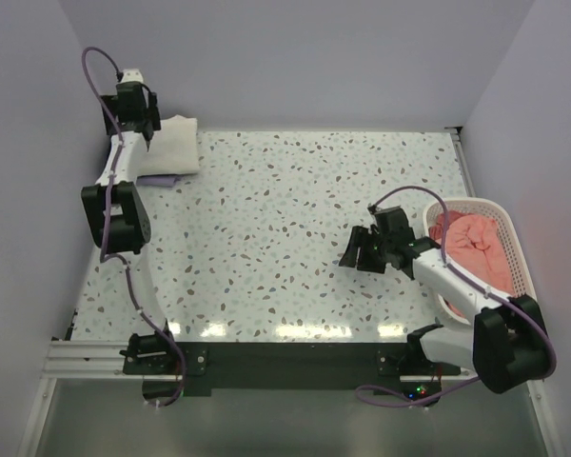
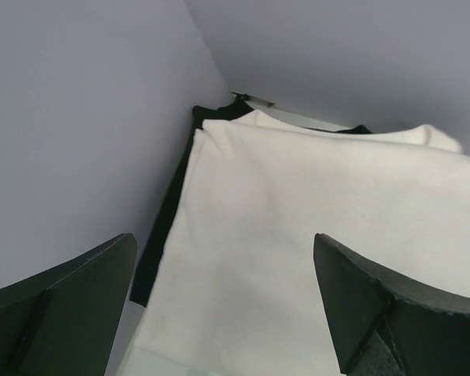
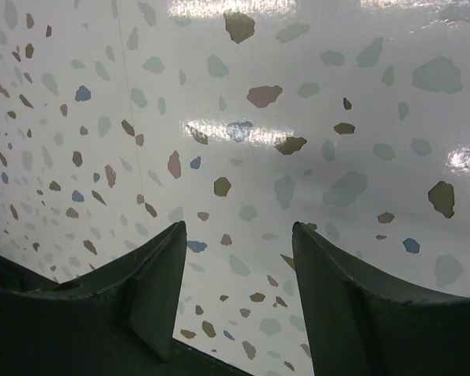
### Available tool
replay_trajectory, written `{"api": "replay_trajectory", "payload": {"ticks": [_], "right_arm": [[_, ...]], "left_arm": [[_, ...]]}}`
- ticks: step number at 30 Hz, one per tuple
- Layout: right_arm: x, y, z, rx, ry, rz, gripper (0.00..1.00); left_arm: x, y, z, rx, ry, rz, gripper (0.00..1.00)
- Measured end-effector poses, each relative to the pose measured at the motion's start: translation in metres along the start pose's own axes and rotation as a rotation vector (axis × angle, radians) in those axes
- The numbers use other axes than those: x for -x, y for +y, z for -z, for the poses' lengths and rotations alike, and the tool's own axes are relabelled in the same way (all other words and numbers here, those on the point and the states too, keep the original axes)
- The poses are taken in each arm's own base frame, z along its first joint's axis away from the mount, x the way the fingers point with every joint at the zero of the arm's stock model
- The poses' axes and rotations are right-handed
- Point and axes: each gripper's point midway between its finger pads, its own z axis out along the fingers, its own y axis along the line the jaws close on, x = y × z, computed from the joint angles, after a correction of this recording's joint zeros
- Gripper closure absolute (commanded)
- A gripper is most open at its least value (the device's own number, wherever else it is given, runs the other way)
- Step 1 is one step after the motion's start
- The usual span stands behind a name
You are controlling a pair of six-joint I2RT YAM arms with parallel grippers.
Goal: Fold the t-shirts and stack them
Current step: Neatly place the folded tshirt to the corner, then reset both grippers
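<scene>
A folded cream-white t-shirt (image 1: 174, 143) lies on top of a stack at the table's far left corner; a pale lavender edge (image 1: 160, 180) shows under it. In the left wrist view the cream shirt (image 2: 313, 235) lies over a black shirt (image 2: 166, 227). My left gripper (image 1: 143, 129) hovers open over the stack's left side, its jaws wide apart and empty. A salmon-pink t-shirt (image 1: 476, 243) lies bunched in the basket at the right. My right gripper (image 1: 360, 249) is open and empty above bare tabletop, left of the basket.
The white slatted basket (image 1: 519, 257) stands at the table's right edge. Lavender walls close in the back and both sides. The speckled tabletop (image 1: 266, 238) spreads between the stack and the basket. A metal rail (image 1: 95, 357) runs along the near edge.
</scene>
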Motion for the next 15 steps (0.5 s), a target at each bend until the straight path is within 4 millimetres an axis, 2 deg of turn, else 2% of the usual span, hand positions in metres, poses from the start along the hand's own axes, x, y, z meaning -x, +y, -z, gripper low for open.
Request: {"api": "replay_trajectory", "payload": {"ticks": [4,7,12,15], "right_arm": [[0.004,0.003,0.005,0.014,-0.023,0.015,0.39],[0.006,0.005,0.009,0.023,-0.039,0.026,0.39],[0.013,0.011,0.02,0.044,-0.084,0.039,0.38],[0.018,0.015,0.028,0.058,-0.113,0.046,0.38]], "left_arm": [[0.007,-0.017,0.021,-0.056,-0.017,0.089,0.0],[0.011,-0.028,0.045,-0.095,-0.034,0.166,0.0],[-0.001,-0.053,0.097,-0.183,-0.051,0.275,0.0],[-0.014,-0.082,0.132,-0.244,-0.046,0.285,0.0]]}}
